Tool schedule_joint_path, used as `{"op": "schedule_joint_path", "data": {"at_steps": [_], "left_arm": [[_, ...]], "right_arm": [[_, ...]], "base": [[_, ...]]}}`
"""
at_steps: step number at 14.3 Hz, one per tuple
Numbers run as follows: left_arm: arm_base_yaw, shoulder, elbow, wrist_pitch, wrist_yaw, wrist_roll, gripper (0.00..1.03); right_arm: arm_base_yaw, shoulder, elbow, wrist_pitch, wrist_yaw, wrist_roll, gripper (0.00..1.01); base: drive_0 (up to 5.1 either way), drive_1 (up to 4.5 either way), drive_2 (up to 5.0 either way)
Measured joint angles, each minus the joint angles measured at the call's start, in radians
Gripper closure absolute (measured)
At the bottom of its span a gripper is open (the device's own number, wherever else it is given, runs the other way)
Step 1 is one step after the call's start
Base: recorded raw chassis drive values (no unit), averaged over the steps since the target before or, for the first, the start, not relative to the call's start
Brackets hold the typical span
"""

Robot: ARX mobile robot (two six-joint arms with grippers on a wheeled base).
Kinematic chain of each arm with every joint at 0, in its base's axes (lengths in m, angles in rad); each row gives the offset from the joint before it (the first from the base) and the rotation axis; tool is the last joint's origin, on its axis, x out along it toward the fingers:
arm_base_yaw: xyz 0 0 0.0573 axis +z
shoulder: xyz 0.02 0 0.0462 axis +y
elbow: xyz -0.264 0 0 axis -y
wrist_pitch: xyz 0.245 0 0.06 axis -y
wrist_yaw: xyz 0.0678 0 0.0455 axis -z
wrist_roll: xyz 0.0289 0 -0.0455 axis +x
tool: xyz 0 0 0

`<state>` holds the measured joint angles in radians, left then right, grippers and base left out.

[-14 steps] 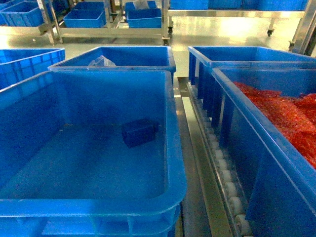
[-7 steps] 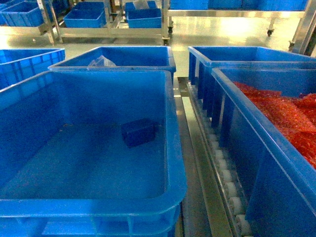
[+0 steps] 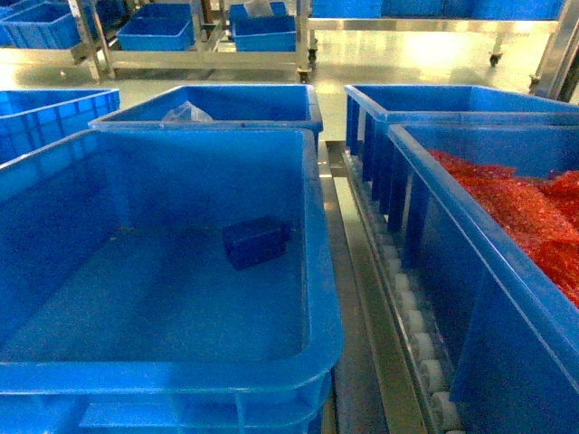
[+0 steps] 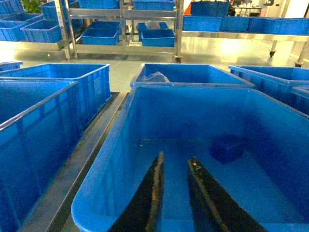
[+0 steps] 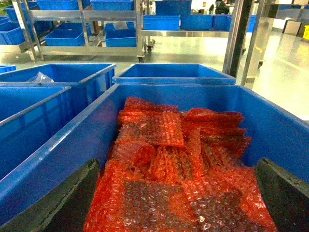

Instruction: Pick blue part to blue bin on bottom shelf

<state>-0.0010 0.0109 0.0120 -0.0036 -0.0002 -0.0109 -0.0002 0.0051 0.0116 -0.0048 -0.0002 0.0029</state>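
**Blue part sits alone in the big blue bin**

In the head view, the blue bin [image 3: 172,271] fills the left and middle of the frame. Its thick rim runs along the bottom edge and up the right side. The blue part [image 3: 256,241] lies flat on the bin floor, right of the middle and near the far wall. It touches no wall, and there is open floor all around it, most of it to the left and toward the bottom of the frame.

In the left wrist view, the left gripper [image 4: 175,166] shows at the bottom middle, in front of the bin. Its two dark fingers [image 4: 153,193] are a little apart and grip nothing. The part [image 4: 228,148] sits to the right of them, apart from both.

Right of the bin in the head view, the shelf [image 3: 375,298] shows a shiny metal rail and a row of small white rollers [image 3: 418,348].

Farther right is another blue crate [image 3: 488,271] full of red bubble wrap [image 3: 534,212]. In the right wrist view, the right gripper [image 5: 176,200] has its dark fingers [image 5: 67,203] spread wide at the lower corners, over the wrap [image 5: 169,159], with nothing held.

At the top of the frames, a pale shiny floor [image 3: 407,59] leads to metal racks [image 3: 208,54] with more blue crates.
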Motion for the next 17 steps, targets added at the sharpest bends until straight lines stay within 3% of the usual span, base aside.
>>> {"op": "schedule_joint_path", "data": {"at_steps": [2,5,8,17], "left_arm": [[0.000,0.000,0.000,0.000,0.000,0.000,0.56],[0.000,0.000,0.000,0.000,0.000,0.000,0.22],[0.000,0.000,0.000,0.000,0.000,0.001,0.03],[0.000,0.000,0.000,0.000,0.000,0.001,0.05]], "right_arm": [[0.000,0.000,0.000,0.000,0.000,0.000,0.03],[0.000,0.000,0.000,0.000,0.000,0.000,0.03],[0.000,0.000,0.000,0.000,0.000,0.000,0.03],[0.000,0.000,0.000,0.000,0.000,0.000,0.03]], "base": [[0.0,0.00,0.0],[0.0,0.00,0.0],[0.0,0.00,0.0],[0.0,0.00,0.0]]}}
